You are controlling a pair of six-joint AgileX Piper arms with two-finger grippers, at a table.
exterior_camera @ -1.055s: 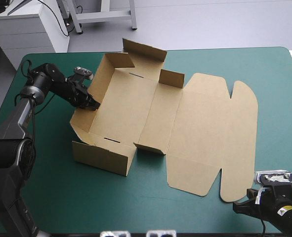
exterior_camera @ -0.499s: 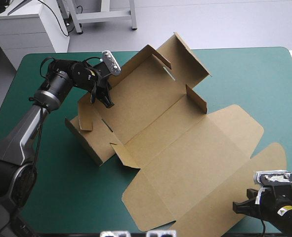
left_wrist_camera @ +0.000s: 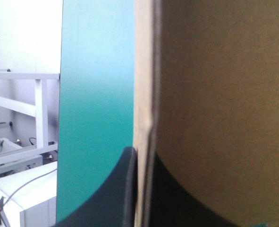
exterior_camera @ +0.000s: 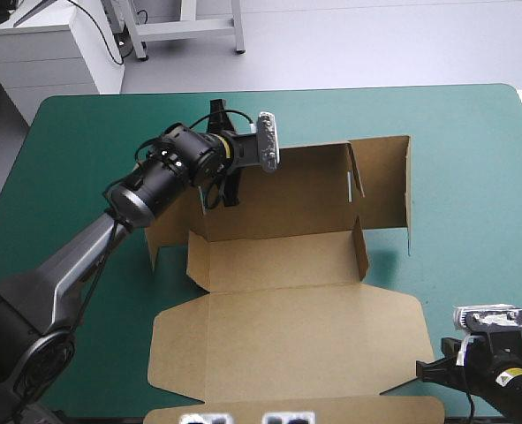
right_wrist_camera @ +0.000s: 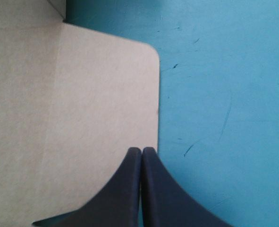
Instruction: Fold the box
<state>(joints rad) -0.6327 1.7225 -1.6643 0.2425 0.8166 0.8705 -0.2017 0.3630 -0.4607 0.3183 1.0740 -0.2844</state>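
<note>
The brown box [exterior_camera: 278,265] lay half-formed on the bench [exterior_camera: 490,132]. The teal-green cover [exterior_camera: 84,159] showed bare to the left of the box, beyond it and to its right. The lid [exterior_camera: 287,340] lay flat on the near side of the box and reached out to the bench's near edge. The back wall [exterior_camera: 287,199] stood raised along the far side of the box, and another panel stood upright at the box's far right corner.

The left tool [exterior_camera: 230,193] was at the far left part of the box, clenched on the back wall near its left end. In the left wrist view we saw the board's edge running straight between the black fingers [left_wrist_camera: 106,203] of the left tool [left_wrist_camera: 140,153]. Brown board [left_wrist_camera: 215,94] filled one side of that edge and teal-green cover [left_wrist_camera: 97,94] the other.

The right tool [exterior_camera: 433,369] sat low at the near right corner of the box, beside the end of the lid. In the right wrist view the right tool [right_wrist_camera: 142,150] was pressed together into one point with nothing between its fingers. Its tip stood over the straight edge of a flap [right_wrist_camera: 73,118] with a rounded corner, and bare cover [right_wrist_camera: 224,94] lay just beside it. We could not tell whether that tip touched the board.
</note>
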